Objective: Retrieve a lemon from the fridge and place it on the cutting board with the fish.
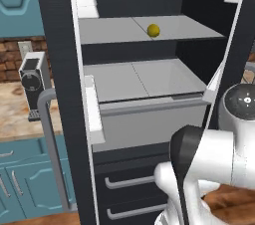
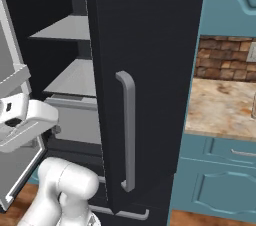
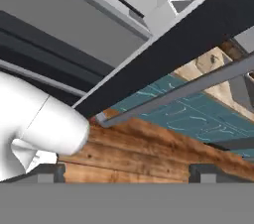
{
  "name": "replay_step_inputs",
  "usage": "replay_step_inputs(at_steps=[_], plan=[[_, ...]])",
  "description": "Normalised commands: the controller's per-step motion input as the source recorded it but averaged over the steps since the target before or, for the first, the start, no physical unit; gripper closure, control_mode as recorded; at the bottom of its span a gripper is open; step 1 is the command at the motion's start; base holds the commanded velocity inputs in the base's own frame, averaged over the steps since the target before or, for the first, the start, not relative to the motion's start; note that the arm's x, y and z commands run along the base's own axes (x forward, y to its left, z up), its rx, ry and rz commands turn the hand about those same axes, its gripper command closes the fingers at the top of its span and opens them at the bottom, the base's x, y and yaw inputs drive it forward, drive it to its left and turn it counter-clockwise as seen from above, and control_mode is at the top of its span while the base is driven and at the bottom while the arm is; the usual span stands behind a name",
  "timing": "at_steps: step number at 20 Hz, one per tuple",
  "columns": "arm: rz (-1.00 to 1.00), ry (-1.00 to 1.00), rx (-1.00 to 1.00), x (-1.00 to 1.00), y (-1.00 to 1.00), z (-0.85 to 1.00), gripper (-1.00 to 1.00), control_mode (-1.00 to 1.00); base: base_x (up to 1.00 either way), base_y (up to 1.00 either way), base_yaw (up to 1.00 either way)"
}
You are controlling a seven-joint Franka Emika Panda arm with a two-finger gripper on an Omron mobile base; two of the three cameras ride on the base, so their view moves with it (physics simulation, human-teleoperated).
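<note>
The lemon (image 1: 153,30), small and yellow, rests on the upper grey shelf of the fridge (image 1: 149,77), whose two black doors stand open. My gripper (image 3: 128,172) is open, its two dark fingertips (image 3: 47,171) set wide apart with nothing between them. It hangs low and looks at the wooden floor, the bottom edge of a fridge door and its grey bar handle (image 3: 198,86). The lemon lies well above the hand and apart from it. The cutting board and the fish are out of view.
The left door (image 1: 60,69) with its handle (image 1: 50,134) swings out toward me, and the right door (image 2: 145,80) stands close on the other side. Two lower drawers (image 1: 129,181) sit under the shelves. A coffee machine (image 1: 35,77) stands on the marbled counter (image 1: 12,112).
</note>
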Motion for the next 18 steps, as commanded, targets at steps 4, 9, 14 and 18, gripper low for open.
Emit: replay_step_inputs(at_steps=[4,9,14,18], plan=[[0.40,0.20,-0.27,0.12,0.40,-0.74,-1.00,-1.00,0.00,0.00,0.00],[0.48,0.08,-0.13,0.01,0.57,-0.53,-1.00,-1.00,0.00,0.00,0.00],[0.16,0.12,-0.06,0.22,0.27,-0.34,-1.00,-1.00,0.00,0.00,0.00],[0.08,0.03,-0.02,0.40,-0.43,-0.55,-1.00,-1.00,0.00,0.00,0.00]])
